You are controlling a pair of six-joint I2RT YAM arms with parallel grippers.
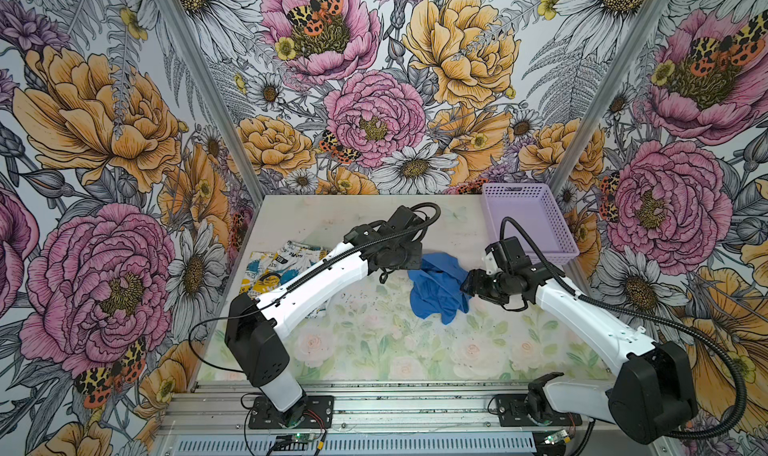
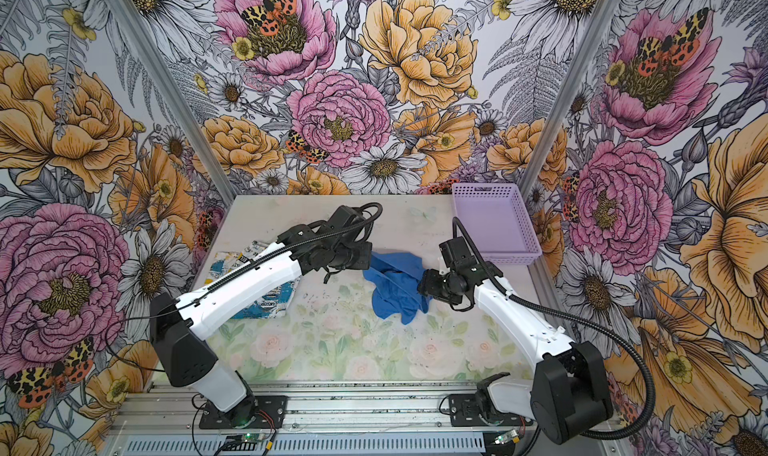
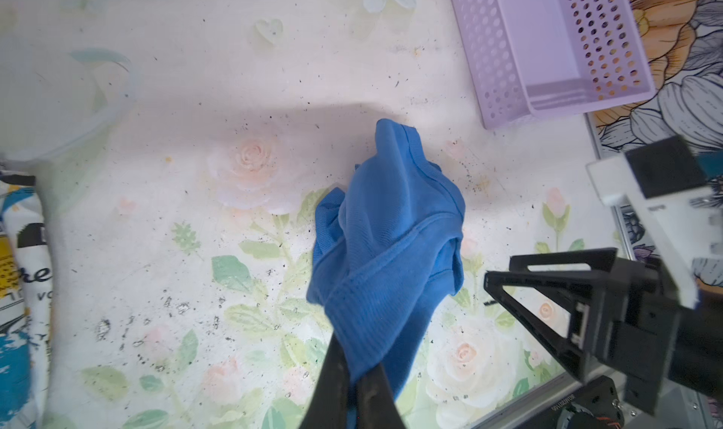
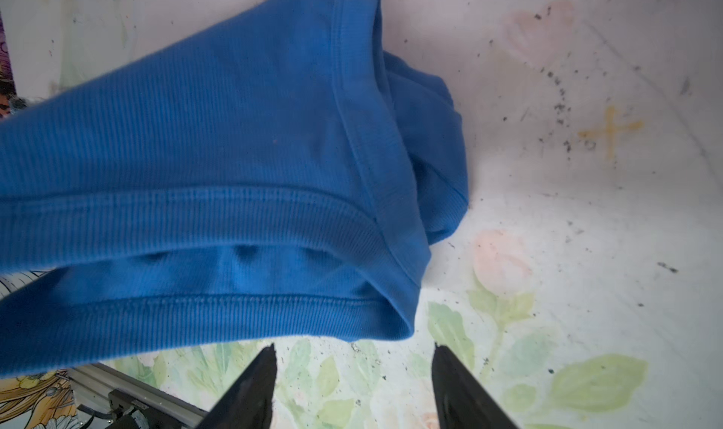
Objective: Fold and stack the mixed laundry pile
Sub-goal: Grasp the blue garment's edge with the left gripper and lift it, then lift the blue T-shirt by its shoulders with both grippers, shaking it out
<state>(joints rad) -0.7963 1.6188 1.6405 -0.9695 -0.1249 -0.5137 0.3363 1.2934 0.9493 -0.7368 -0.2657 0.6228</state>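
Left wrist view alone shows left gripper [image 3: 354, 372] clamped on blue T-shirt [image 3: 391, 231].

the left arm [image 1: 316, 283] hides much of the printed garment [image 1: 270, 267] at 9 o'clock; the blue shirt [image 3: 383, 231] covers the tips of the left pincer [image 3: 351, 363].

- Lavender perforated basket [image 1: 557, 256]: far-right table corner, upright, nr back wall.
- Table top [image 1: 374, 341]: pale rose print w/ dark specks.
- Floral wallpaper [image 1: 374, 113]: 3 walls.
- Alu rail [image 1: 415, 408]: front edge.
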